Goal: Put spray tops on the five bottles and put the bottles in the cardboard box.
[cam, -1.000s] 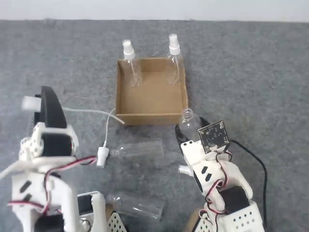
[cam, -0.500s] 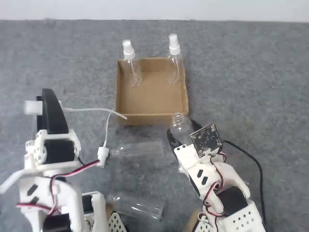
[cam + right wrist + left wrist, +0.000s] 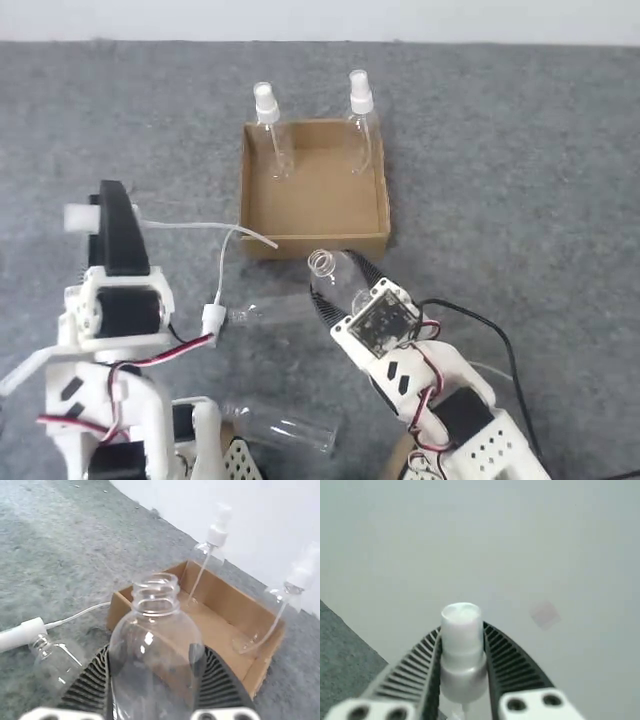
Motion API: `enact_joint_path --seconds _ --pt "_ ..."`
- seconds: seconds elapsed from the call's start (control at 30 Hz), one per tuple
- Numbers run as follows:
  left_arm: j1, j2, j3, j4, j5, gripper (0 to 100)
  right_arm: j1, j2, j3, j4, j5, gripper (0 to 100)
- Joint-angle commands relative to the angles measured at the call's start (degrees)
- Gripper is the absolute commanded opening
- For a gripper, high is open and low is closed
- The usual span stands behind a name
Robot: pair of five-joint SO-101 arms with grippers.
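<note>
Brown cardboard box (image 3: 315, 243), clear bottle (image 3: 152, 640), white spray top (image 3: 462, 652), grey flecked table (image 3: 520, 150), black ridged left tool (image 3: 461, 629)

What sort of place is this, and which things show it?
Probably a robot test bench: a left arm and right arm at a carpeted table, a cardboard box holding two spray bottles, a bare wall.

We see white printed shells and black servos on the left arm (image 3: 112, 352) and right arm (image 3: 432, 378), looped with red wires (image 3: 188, 346). The left end effector (image 3: 462, 629) and right end effector (image 3: 155, 651) have ribbed black fingers (image 3: 516, 661) and white screw-holed mounts (image 3: 532, 704).
</note>
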Motion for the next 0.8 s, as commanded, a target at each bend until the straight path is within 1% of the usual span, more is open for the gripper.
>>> enact_joint_path --seconds 0.0,0.23,0.3,0.5,0.77 --pt "1.9 -1.0 0.0 0.4 0.2 1 -1.2 -1.3 1.1 -2.2 1.6 3.6" --pt "2.1 -1.0 1.7 0.3 -1.0 1 -1.3 -1.3 1.1 -2.2 1.6 3.6" --pt "2.3 -1.0 2.5 0.1 -1.0 1 -2.3 -1.3 1.1 -2.2 1.6 3.6" --pt "7.9 -1.0 4.4 0.4 -3.5 1 -3.9 -1.3 1.1 -2.2 1.6 3.6" --pt "8.4 -1.0 6.8 0.0 -4.2 1 -3.9 -1.3 1.1 -2.2 1.6 3.6"
